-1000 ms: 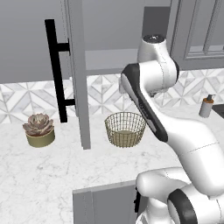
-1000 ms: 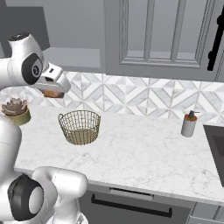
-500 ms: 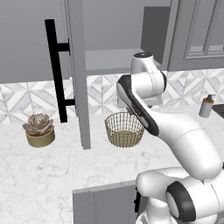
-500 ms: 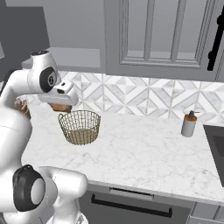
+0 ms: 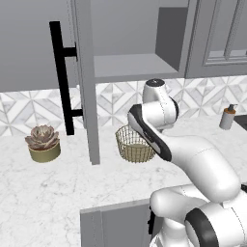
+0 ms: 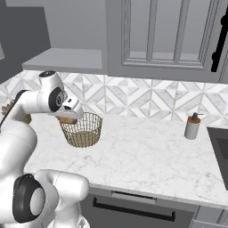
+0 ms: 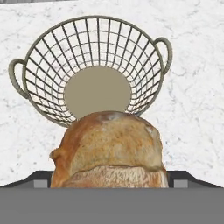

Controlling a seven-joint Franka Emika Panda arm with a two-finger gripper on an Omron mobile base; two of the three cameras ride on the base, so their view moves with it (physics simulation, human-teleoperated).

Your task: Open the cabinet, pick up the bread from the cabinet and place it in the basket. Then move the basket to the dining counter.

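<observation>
I've got the bread (image 7: pixel 109 151) pinched between my fingers, jaws set wide because the loaf fills the whole gap. The basket (image 7: pixel 89 70) is my landmark: it sits on the marble worktop (image 6: pixel 147 151) just ahead of and below my gripper (image 6: pixel 67 118), its mouth open up toward me. In the hand view the loaf hangs across the basket's near rim, overlapping the edge of the pale base. So the drop point lies forward and down from me; a short push over the rim should centre it. The loaf's long side runs across my fingers, and it looks narrower than the basket's mouth. From the right base view I glimpse only a sliver of brown under my wrist. My fingertips are visible on either side of the crust. The cabinet (image 5: pixel 84 82) door stands swung open just beside the basket.
</observation>
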